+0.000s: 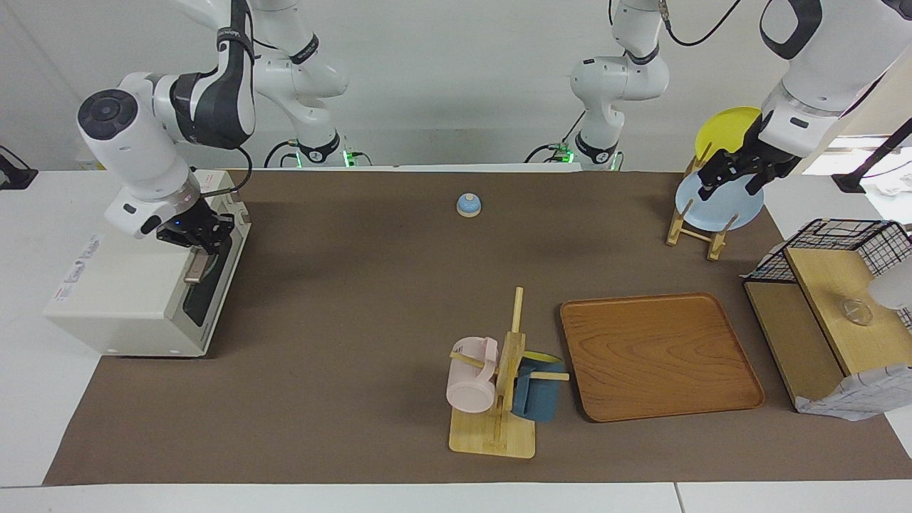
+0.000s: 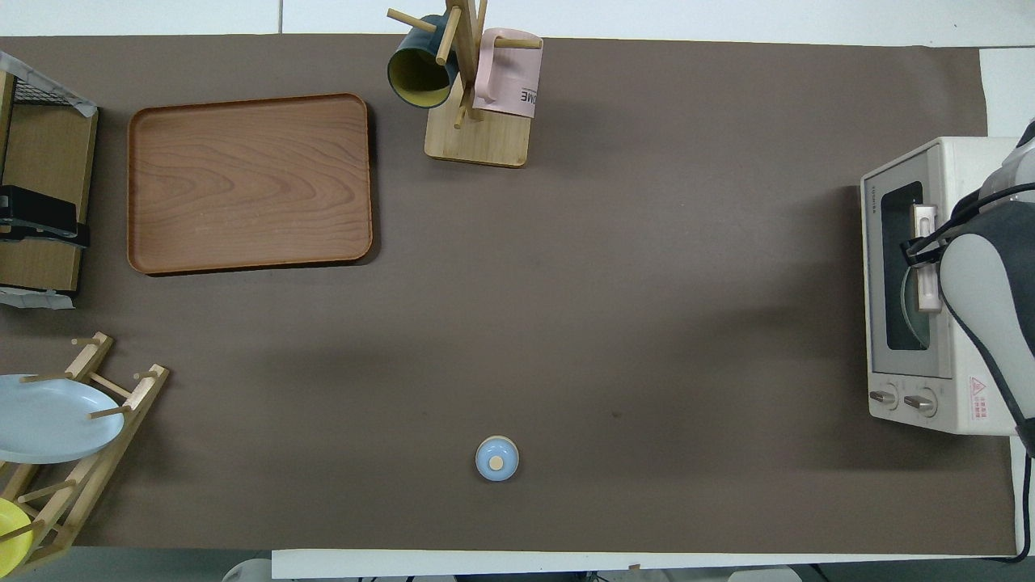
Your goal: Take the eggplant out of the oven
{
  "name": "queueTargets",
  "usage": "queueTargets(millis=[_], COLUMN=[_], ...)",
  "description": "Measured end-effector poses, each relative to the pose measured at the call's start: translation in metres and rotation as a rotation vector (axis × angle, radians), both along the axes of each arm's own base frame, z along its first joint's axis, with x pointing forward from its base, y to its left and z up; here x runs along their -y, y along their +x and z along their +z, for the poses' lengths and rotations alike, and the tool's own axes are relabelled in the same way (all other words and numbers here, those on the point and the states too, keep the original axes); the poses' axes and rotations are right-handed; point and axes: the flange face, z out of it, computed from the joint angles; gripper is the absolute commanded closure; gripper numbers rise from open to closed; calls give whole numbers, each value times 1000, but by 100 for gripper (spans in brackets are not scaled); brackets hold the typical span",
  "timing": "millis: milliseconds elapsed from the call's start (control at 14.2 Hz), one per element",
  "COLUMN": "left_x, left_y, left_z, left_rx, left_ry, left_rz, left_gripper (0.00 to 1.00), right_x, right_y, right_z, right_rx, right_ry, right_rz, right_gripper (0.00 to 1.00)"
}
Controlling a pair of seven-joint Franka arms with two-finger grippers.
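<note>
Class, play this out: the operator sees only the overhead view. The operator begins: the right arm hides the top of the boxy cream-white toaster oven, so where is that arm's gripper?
Observer: In the facing view, the right gripper is at the oven door's tan bar handle, near its middle.
Operator: And the left gripper? I cannot see it.
Observer: The left gripper waits high beside the wooden shelf.

We see both views brightly and evenly lit from above. Soft, faint shadows fall on the brown mat [image 1: 356, 320] beside the oven [image 1: 135, 292] and tray [image 1: 659, 356]. Focus is sharp throughout, with no glare.
</note>
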Motion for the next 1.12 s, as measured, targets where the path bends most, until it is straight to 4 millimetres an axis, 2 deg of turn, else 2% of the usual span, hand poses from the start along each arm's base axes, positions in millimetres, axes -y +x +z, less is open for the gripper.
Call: queueTargets(millis=[421, 491, 632, 842, 982, 1123], left_x=[0, 0, 0, 0, 0, 0], left_y=[0, 0, 0, 0, 0, 0], left_z=[0, 0, 0, 0, 0, 0], left_rx=[0, 0, 0, 0, 0, 0], left_ry=[0, 0, 0, 0, 0, 0], left_rz=[0, 0, 0, 0, 0, 0], left_gripper=[0, 0, 0, 0, 0, 0], right_x=[-1, -8, -36, -92, -112, -122], right_y=[0, 1, 4, 13, 19, 26], right_z=[-6, -8, -17, -58, -98, -136], right_rx=[-4, -4, -6, -15, -36, -52], right_ry=[-15, -14, -12, -5, 21, 49], right_rz=[17, 31, 75, 101, 90, 71], right_gripper=[100, 100, 100, 100, 100, 100])
